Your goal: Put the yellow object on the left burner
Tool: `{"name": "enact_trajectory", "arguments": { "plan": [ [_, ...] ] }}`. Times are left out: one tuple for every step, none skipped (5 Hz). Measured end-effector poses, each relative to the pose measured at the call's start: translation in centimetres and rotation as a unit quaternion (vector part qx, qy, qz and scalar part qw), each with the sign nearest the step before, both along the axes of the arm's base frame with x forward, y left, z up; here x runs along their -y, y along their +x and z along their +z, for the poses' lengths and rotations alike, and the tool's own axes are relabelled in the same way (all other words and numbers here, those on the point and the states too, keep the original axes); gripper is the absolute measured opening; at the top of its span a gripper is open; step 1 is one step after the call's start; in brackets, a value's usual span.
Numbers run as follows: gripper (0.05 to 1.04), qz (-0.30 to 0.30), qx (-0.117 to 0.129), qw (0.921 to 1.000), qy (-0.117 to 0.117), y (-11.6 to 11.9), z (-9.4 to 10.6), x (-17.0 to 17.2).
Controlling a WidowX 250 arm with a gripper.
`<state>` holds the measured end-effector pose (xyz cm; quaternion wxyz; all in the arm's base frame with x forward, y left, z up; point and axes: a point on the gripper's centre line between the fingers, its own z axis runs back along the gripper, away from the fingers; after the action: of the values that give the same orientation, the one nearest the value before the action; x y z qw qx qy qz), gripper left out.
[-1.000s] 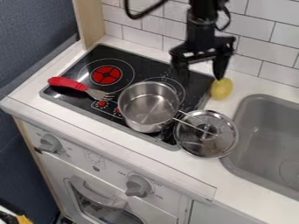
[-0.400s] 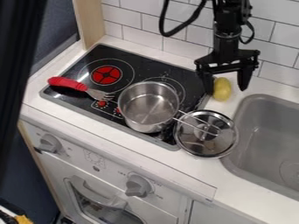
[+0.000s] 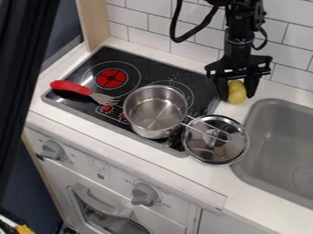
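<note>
The gripper (image 3: 237, 95) hangs over the counter behind the right end of the stove, pointing down. Its two fingers are closed in on either side of the yellow object (image 3: 237, 92), which is rounded and stands between the stove's edge and the sink. The left burner (image 3: 112, 78) has a red centre inside a thin white ring on the black stovetop (image 3: 160, 74), with nothing lying on its red part.
A steel pot (image 3: 155, 112) covers part of the right burner, its handle reaching over a steel lid (image 3: 215, 141). A red-handled fork (image 3: 73, 87) lies at the stove's left front. The grey sink (image 3: 278, 132) is at the right, the tiled wall (image 3: 153, 23) behind.
The gripper has moved right to the yellow object, and its fingers have come together around it. The object has shifted slightly to the right. A dark shape has entered at the left edge.
</note>
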<state>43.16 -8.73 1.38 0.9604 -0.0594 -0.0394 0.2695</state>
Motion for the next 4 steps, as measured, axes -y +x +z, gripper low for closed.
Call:
{"name": "enact_trajectory", "arguments": {
  "plan": [
    [0.658, 0.006, -0.003, 1.0, -0.001, -0.3, -0.2, -0.1],
    [0.658, 0.013, -0.004, 0.9999, -0.002, -0.9, 0.2, -0.3],
    [0.658, 0.041, 0.006, 0.9991, -0.005, -1.1, 1.4, -2.2],
    [0.658, 0.095, 0.047, 0.9944, -0.005, -0.6, 5.0, -5.9]
  ]
}}
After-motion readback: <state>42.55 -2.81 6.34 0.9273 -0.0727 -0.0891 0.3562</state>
